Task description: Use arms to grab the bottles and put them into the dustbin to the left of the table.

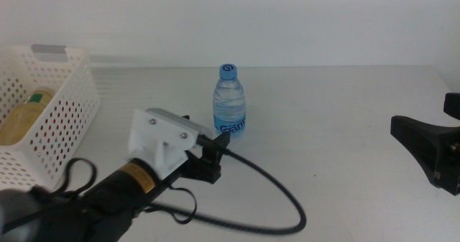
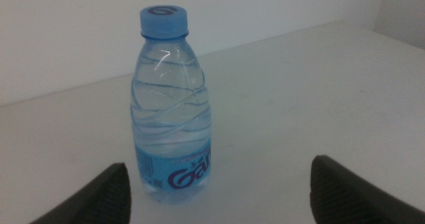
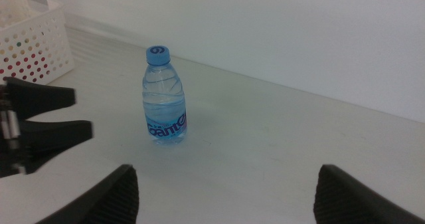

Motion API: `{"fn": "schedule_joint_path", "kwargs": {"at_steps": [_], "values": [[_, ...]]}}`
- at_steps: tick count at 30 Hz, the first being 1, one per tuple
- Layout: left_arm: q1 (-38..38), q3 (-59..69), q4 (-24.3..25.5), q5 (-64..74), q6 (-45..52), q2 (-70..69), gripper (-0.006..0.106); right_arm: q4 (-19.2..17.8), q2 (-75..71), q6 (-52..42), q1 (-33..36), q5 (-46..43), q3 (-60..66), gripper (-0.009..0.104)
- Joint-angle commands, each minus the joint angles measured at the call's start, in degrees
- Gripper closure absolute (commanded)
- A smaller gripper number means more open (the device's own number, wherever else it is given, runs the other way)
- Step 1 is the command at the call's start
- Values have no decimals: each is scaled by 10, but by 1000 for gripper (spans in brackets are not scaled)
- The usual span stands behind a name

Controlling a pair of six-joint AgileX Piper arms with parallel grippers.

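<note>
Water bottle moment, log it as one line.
left gripper: open, nearing water bottle | right gripper: open, waiting | tea bottle: in dustbin

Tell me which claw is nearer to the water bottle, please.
The left claw. It sits open just short of the upright water bottle, not touching. The right claw waits open at the table's far right side.
</note>
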Motion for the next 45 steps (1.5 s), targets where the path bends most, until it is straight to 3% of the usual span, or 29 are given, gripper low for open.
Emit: {"fn": "schedule_joint_path", "kwargs": {"at_steps": [1,12,36,38,41,45], "values": [[5,-31,-1,-60,-10,8,14,-5,0,-4,-3,-39,-17,23],[54,-150,55,-56,-52,126,13,-5,0,-4,-3,-39,-17,23],[56,-348,59,-34,-73,287,15,-5,0,-4,-3,-39,-17,23],[56,-351,60,-36,-73,290,21,-5,0,-4,-3,-39,-17,23],[56,-351,61,-36,-73,290,38,-5,0,-4,-3,-39,-17,23],[56,-351,72,-33,-73,288,77,-5,0,-4,-3,-39,-17,23]]}}
